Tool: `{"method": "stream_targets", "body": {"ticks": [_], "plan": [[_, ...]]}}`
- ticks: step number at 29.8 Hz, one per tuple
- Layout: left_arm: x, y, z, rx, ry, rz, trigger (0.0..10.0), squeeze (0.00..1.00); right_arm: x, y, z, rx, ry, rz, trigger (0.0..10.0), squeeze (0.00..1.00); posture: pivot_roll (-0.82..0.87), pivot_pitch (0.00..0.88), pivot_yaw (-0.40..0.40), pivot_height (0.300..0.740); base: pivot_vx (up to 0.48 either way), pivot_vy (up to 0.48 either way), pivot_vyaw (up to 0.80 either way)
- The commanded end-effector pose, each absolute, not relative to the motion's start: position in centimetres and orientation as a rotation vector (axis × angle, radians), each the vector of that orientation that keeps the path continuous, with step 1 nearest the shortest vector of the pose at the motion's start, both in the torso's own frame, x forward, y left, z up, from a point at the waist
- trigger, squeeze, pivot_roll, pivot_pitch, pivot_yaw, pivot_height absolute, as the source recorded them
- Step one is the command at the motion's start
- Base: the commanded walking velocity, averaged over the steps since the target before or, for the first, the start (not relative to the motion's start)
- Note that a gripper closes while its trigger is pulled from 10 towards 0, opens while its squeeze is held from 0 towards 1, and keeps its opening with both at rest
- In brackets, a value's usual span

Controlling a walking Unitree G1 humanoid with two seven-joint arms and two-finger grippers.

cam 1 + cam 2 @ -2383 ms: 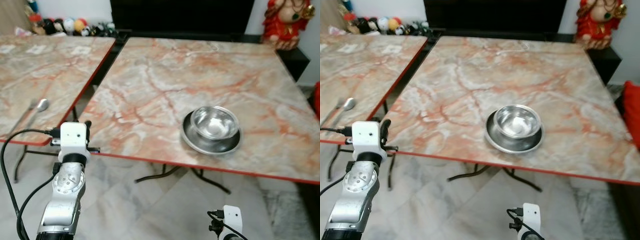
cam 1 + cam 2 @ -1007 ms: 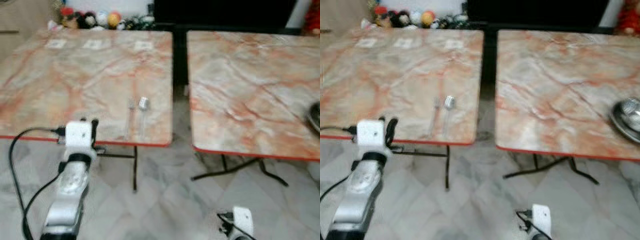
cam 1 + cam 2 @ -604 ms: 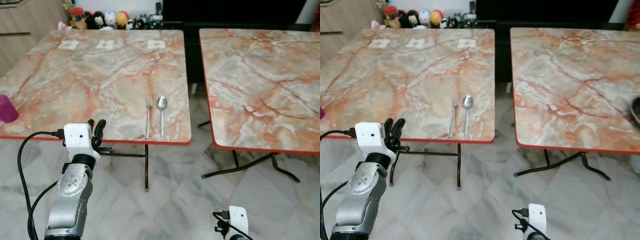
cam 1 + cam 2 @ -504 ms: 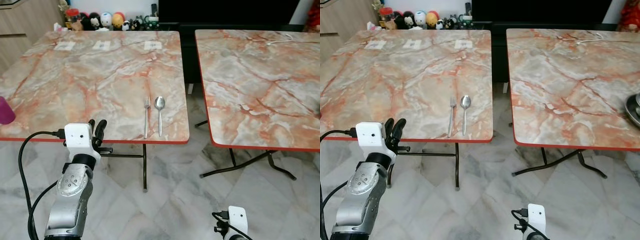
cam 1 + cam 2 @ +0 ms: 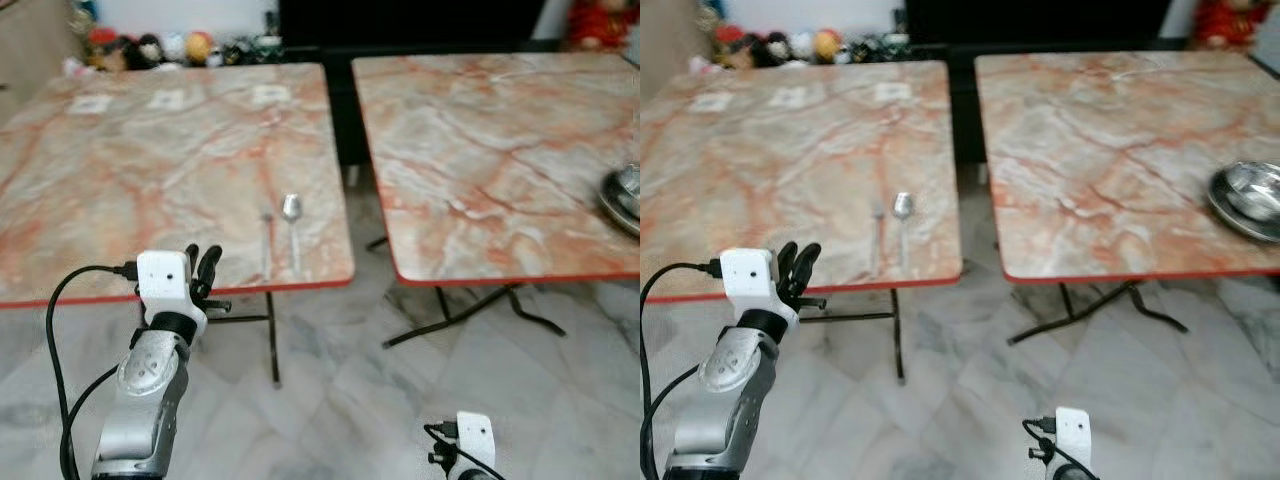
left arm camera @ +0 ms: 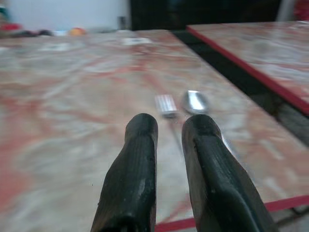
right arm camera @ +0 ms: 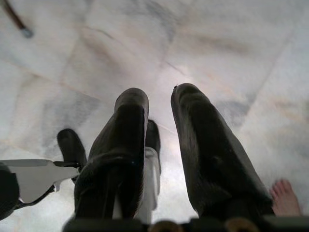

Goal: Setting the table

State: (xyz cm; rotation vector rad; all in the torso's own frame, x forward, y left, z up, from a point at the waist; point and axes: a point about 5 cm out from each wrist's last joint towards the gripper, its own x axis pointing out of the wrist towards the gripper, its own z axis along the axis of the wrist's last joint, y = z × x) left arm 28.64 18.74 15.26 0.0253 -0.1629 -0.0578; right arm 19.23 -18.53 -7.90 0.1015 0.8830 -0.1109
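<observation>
A fork (image 5: 266, 241) and a spoon (image 5: 292, 226) lie side by side near the front right corner of the left marble table (image 5: 120, 190). A steel bowl on a steel plate (image 5: 1250, 197) sits near the middle of the right table's front edge. My left gripper (image 5: 202, 264) is raised just before the left table's front edge, left of the cutlery. In the left wrist view its fingers (image 6: 142, 145) stand close together with nothing held, pointing at the fork (image 6: 166, 104) and spoon (image 6: 195, 101). My right gripper (image 7: 159, 96) hangs low over the floor, holding nothing.
A dark gap (image 5: 340, 120) separates the two tables, with folding legs (image 5: 450, 310) beneath. Small figurines (image 5: 150, 47) line the back, and paper cards (image 5: 165, 100) lie on the left table. A person's bare foot (image 7: 285, 195) is on the marble floor.
The camera has swung from the right table over to the left one, then a little back right, so the bowl shows again. Nothing on the tables moved.
</observation>
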Motion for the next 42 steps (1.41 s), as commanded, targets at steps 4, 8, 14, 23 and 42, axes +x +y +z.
{"method": "stream_targets", "body": {"ticks": [4, 8, 14, 23, 42], "plan": [[28.5, 18.4, 15.8, 0.040, -0.180, -0.078, 10.0, 0.00, 18.9, -18.5, -8.1, 0.109, 0.899, -0.118, 10.0, 0.00, 0.05, 0.096, 0.013, 0.740, 0.000, 0.000, -0.78], [28.6, 18.5, 15.9, 0.072, -0.181, -0.073, 10.0, 0.00, 18.9, -18.4, -8.1, 0.109, 0.900, -0.117, 10.0, 0.00, 0.05, 0.097, 0.014, 0.740, 0.000, -0.305, -0.78], [28.6, 18.4, 15.8, 0.058, -0.176, -0.081, 10.0, 0.00, 18.9, -18.4, -8.1, 0.109, 0.899, -0.114, 10.0, 0.00, 0.05, 0.098, 0.014, 0.740, 0.000, -0.074, -0.77], [28.5, 18.7, 15.5, 0.053, -0.156, -0.067, 10.0, 0.00, 19.0, -18.3, -8.0, 0.117, 0.889, -0.116, 10.0, 0.00, 0.05, 0.100, 0.016, 0.740, 0.000, 0.000, -0.17], [28.8, 20.0, 15.3, 0.034, -0.130, 0.036, 10.0, 0.00, 19.1, -18.2, -8.0, 0.105, 0.890, -0.102, 10.0, 0.00, 0.05, 0.102, 0.019, 0.740, 0.252, 0.000, 0.00]]}}
